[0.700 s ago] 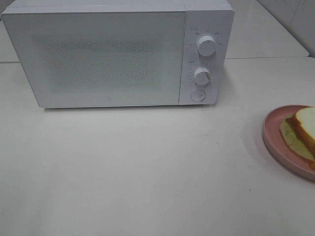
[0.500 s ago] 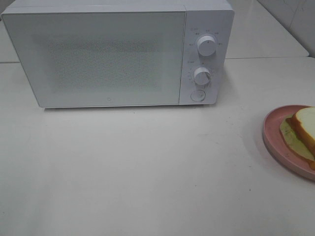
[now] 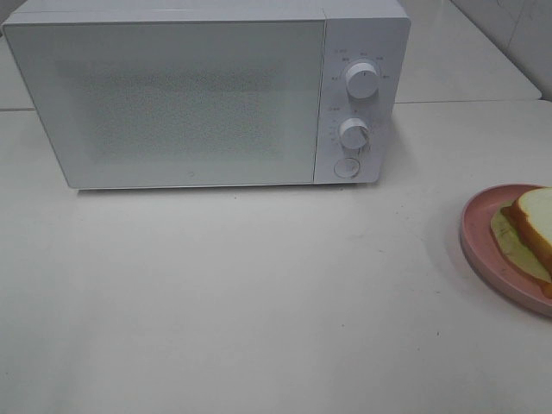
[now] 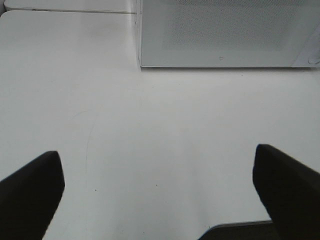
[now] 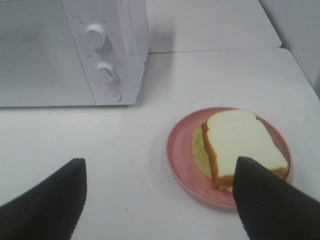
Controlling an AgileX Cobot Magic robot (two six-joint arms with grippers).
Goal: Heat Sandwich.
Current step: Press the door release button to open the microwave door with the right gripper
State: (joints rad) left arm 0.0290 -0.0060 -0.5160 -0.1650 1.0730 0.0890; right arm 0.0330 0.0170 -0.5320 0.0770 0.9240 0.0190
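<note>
- End effectors up close: left end effector hangs spread wide over bare bench, nothing between its fingers; right end effector is released too, jaws parted and empty, hovering short of the pink plate.
- Sandwich sits on that plate, out on the robot's right, well apart from the microwave and cut off by the edge of the high view.
- Trouble spot one: it's a loose stack, bread over a pale green leaf. A pinch across the top slice alone could peel it off and leave the rest behind, and a hard squeeze could crush the soft bread.
- Trouble spot two: taking the plate by its rim instead risks a tilt, and a tilted plate could let the sandwich slide, since it's narrower than the plate with room to travel.
- Orientation: it lies flat, broad white face up. Its long axis runs on a diagonal, one short end angled toward the microwave, the other toward the near right of the bench. The green layer peeks out along the long side facing the microwave.
- Farther back, the microwave door looks fully shut, two knobs and a round button on its right panel. Carrying food over before that door opens means a collision, or a load with nowhere to go.
</note>
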